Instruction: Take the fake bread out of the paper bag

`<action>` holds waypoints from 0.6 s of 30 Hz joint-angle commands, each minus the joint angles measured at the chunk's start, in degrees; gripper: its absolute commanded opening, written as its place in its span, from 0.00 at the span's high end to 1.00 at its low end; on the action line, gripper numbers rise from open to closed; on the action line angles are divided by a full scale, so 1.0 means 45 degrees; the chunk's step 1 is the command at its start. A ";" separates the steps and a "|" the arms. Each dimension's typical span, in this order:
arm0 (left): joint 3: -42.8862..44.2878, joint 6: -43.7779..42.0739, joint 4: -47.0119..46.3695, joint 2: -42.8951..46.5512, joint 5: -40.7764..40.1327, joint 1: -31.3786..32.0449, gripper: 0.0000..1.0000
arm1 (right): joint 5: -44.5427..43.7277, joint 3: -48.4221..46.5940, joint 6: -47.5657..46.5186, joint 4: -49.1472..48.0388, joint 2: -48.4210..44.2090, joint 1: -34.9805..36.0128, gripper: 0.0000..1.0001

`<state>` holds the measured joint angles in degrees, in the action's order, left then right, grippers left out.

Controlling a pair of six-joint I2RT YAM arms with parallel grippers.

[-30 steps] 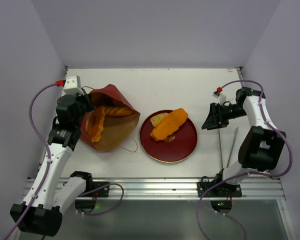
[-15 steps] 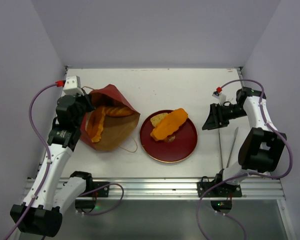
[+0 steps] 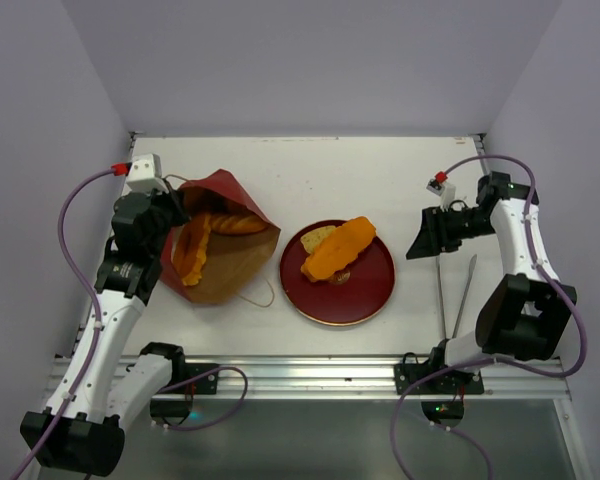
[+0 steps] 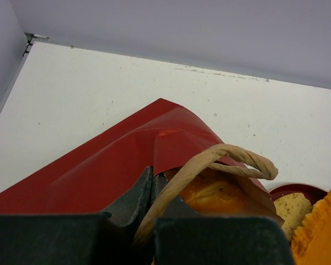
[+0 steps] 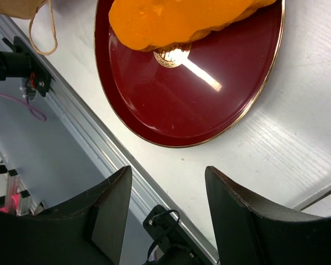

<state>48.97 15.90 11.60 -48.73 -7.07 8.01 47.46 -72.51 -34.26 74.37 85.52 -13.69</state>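
The left claw (image 3: 170, 215) is pinched tight on the rim of the paper bag (image 3: 230, 190), which lies at 9 o'clock from the red plate (image 3: 365, 300). Two pieces of fake bread (image 3: 340, 250) sit on the plate, and more loaves (image 3: 192, 250) wait in the bag. The right claw (image 3: 420, 238), at 3 o'clock, gapes empty. Reaching in crooked, it might grab paper or squash the mouth shut — or the pinch may slip.
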 commanded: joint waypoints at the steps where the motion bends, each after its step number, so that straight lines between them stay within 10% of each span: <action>1: 0.0075 0.0197 -0.0897 0.0243 0.0165 -0.0022 1.00 | -0.0039 0.0234 -0.0375 -0.0568 -0.0624 -0.0062 0.40; 18: -0.0276 0.0216 -0.1131 0.0223 0.0399 -0.0022 1.00 | -0.1716 0.1756 0.0600 -0.2852 -0.2321 -0.0082 0.40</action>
<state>48.29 15.90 10.98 -48.62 -6.13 8.01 42.65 -66.08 -33.52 66.11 78.46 -13.69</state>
